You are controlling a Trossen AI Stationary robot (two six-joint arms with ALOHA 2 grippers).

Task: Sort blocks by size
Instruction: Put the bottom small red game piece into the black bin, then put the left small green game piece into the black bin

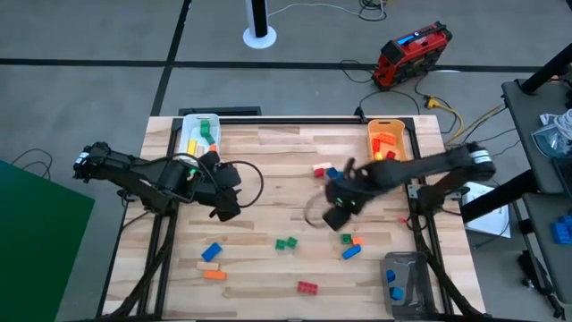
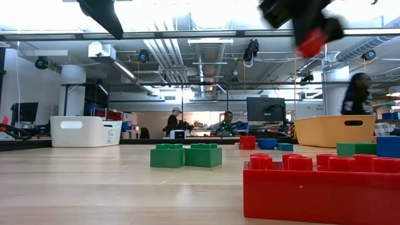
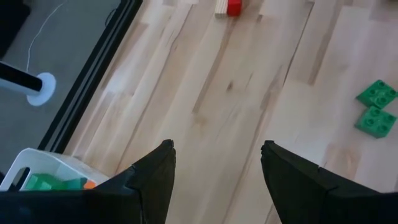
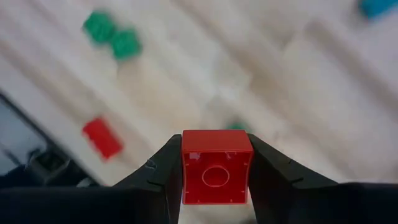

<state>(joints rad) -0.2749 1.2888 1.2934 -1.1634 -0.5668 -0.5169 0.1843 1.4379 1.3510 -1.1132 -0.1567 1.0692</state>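
Above surface's right half, right tool (image 4: 214, 167) clamps small red studded plastic brick (image 4: 216, 166) by flat sides: light, rigid, slick-walled. Left tool (image 3: 214, 163) open, empty, near left edge.

An open lab or workshop: exposed ceiling ducts (image 2: 206, 59), monitors (image 2: 265, 109), people at desks.

No text, label or number is readable on anything here.
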